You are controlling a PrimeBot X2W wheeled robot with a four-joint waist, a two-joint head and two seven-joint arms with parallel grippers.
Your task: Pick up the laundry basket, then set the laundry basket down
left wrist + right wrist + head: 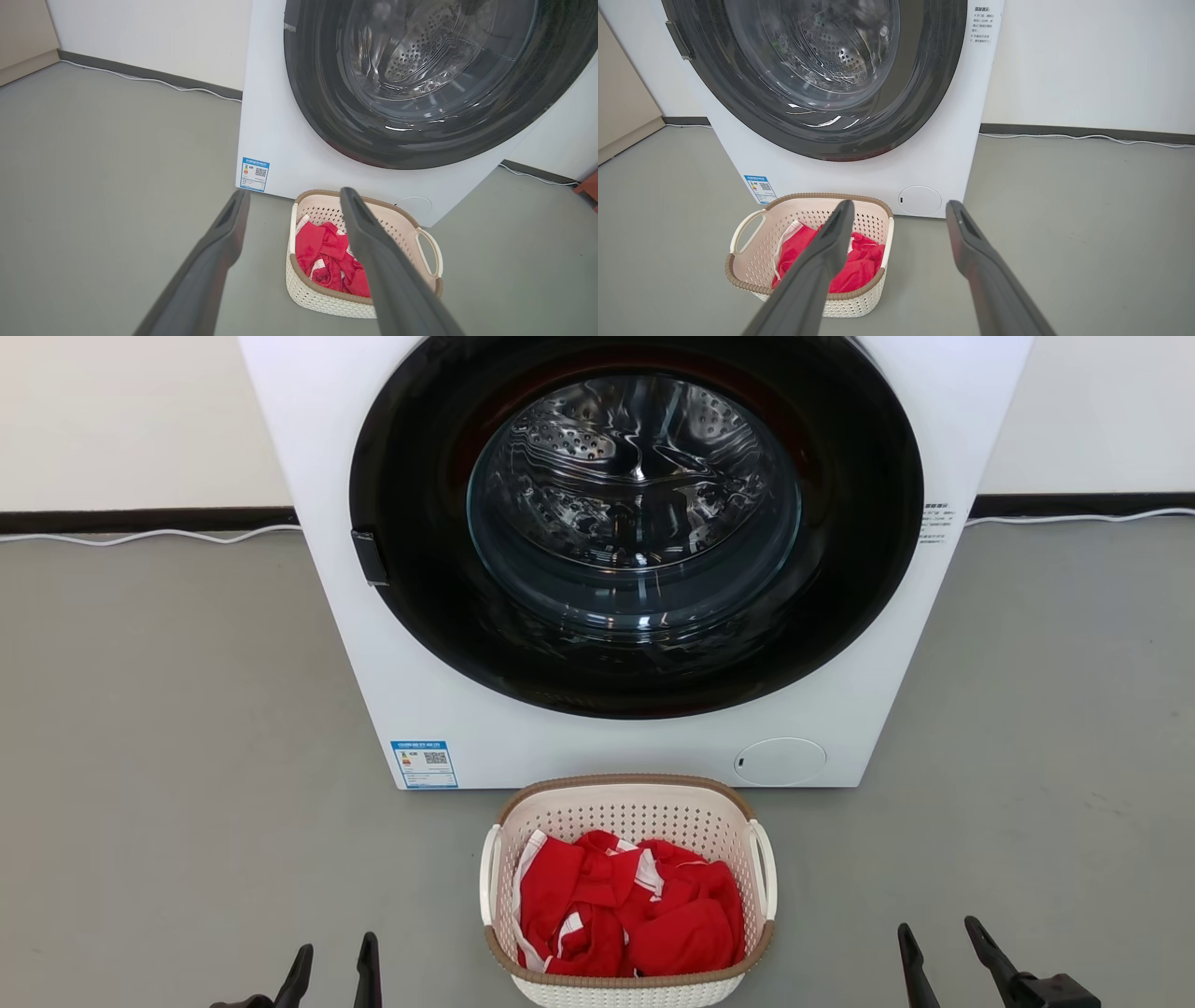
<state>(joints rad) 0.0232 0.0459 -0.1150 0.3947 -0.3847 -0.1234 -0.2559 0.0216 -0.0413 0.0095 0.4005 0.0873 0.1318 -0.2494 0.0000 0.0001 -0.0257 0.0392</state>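
The laundry basket (644, 812), cream-white and perforated with a brown rim and white loop handles, stands on the grey floor just in front of the washing machine. Red and white cloth (630, 905) fills its bottom. My left gripper (334, 959) is open at the lower left, well left of the basket. Open too, my right gripper (941, 943) is at the lower right, apart from the basket. In the left wrist view the basket (322, 298) lies beyond the spread fingers of the left gripper (294, 198). In the right wrist view the basket (752, 261) sits left of the right gripper (900, 207).
A large white washing machine (523, 728) with a dark round glass door stands right behind the basket. A white cable (140, 535) runs along the dark baseboard. Bare grey floor (168, 784) spreads on both sides. A beige cabinet side (621, 116) stands at the far left.
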